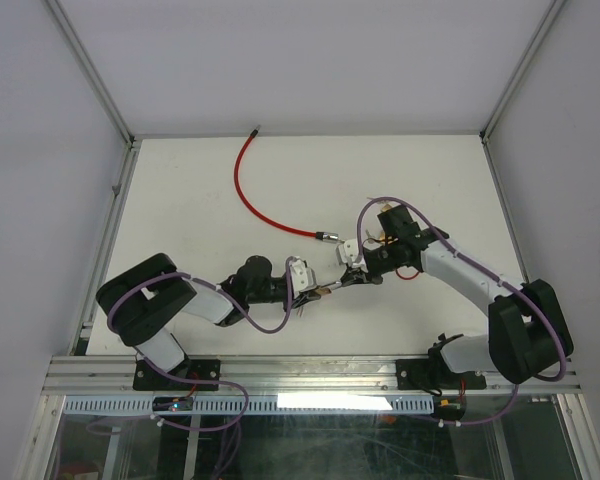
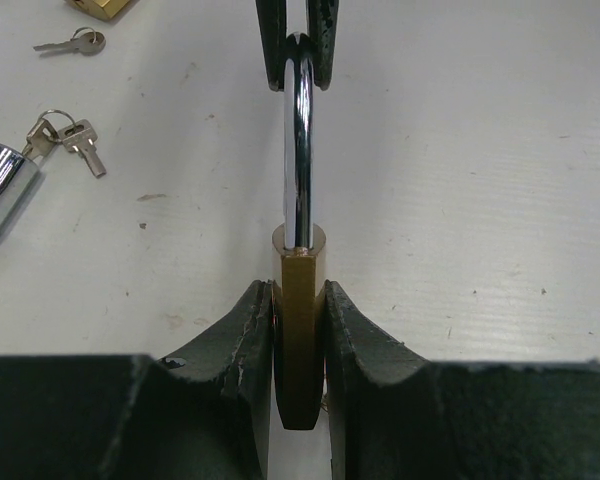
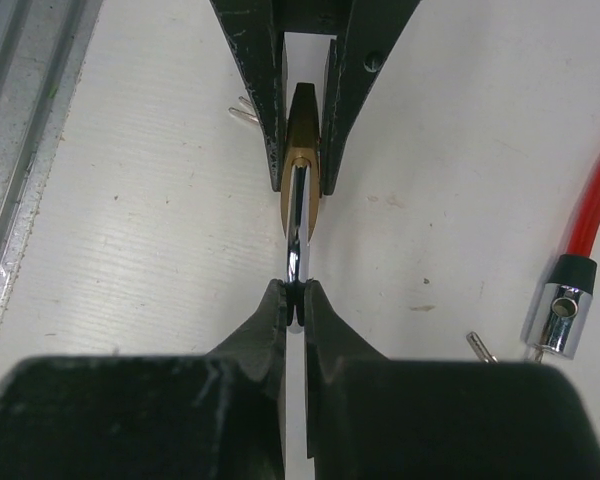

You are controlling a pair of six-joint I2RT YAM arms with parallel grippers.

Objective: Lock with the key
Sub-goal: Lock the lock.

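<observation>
Jointly held padlock [image 2: 300,370], seen edge-on between the two grippers over the white table [image 2: 480,200].

Gripped across the flat faces of its brass body by the left gripper [image 2: 300,300], with fingers narrowed to the body's thickness; pinched at the crown of the chrome shackle [image 2: 298,150] by the right gripper [image 3: 296,300], with fingers almost closed around the bar. Positioned near the front centre of the table, between the two arms. Viewed with the shackle's legs overlapped from both wrists, so perhaps seated in the body, perhaps not. Lying on the table, apart from the padlock: ringed keys [image 2: 68,138], one of them stuck in the chrome end [image 2: 0,185] of a red cable [image 1: 248,190], and a single key [image 2: 72,42] farther off, toward a second brass object [image 2: 105,8] cut by the frame edge.
</observation>
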